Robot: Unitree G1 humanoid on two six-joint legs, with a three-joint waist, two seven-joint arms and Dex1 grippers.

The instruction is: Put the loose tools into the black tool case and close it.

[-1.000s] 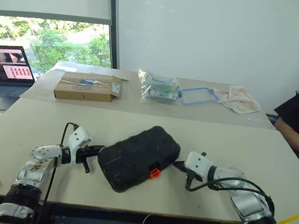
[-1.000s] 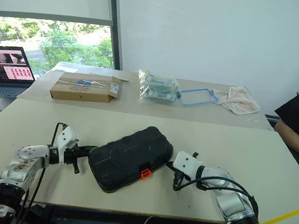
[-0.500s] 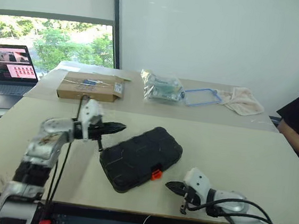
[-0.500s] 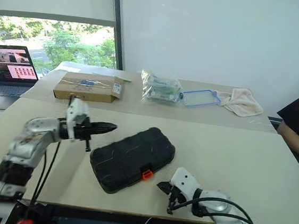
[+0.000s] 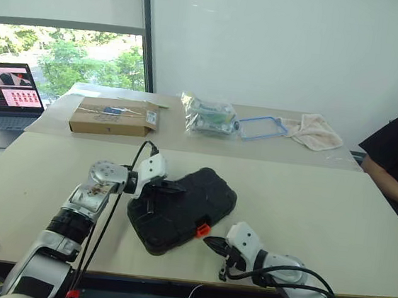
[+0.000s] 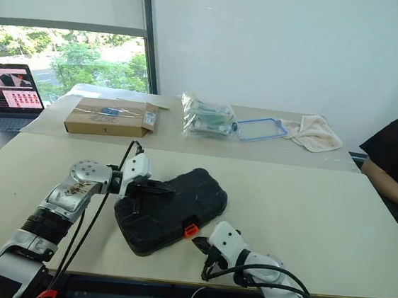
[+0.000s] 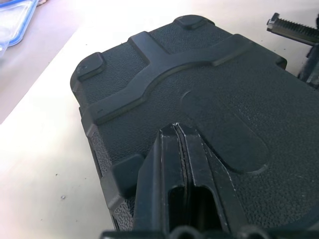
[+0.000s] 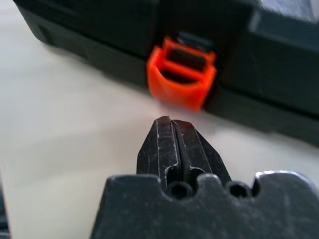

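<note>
Right wrist view puts your right gripper (image 8: 174, 130), fingers pressed together, just short of the orange latch (image 8: 182, 74). Black tool case (image 5: 182, 208) lies shut near the middle of the table (image 5: 321, 204); left gripper (image 7: 178, 130), fingers pressed together too, sits over the lid. Risk, as I judge it: poke the latch off-centre and the case slides far or pivots, latch stays loose. Watch the near table edge. Far cardboard box (image 5: 115, 117) carries a label, unreadable. No brand legible.

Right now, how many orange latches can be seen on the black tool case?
1. The orange latch sits on the near front edge of the black tool case, just ahead of the right gripper. The case's other sides are hidden, so more may exist.
</note>
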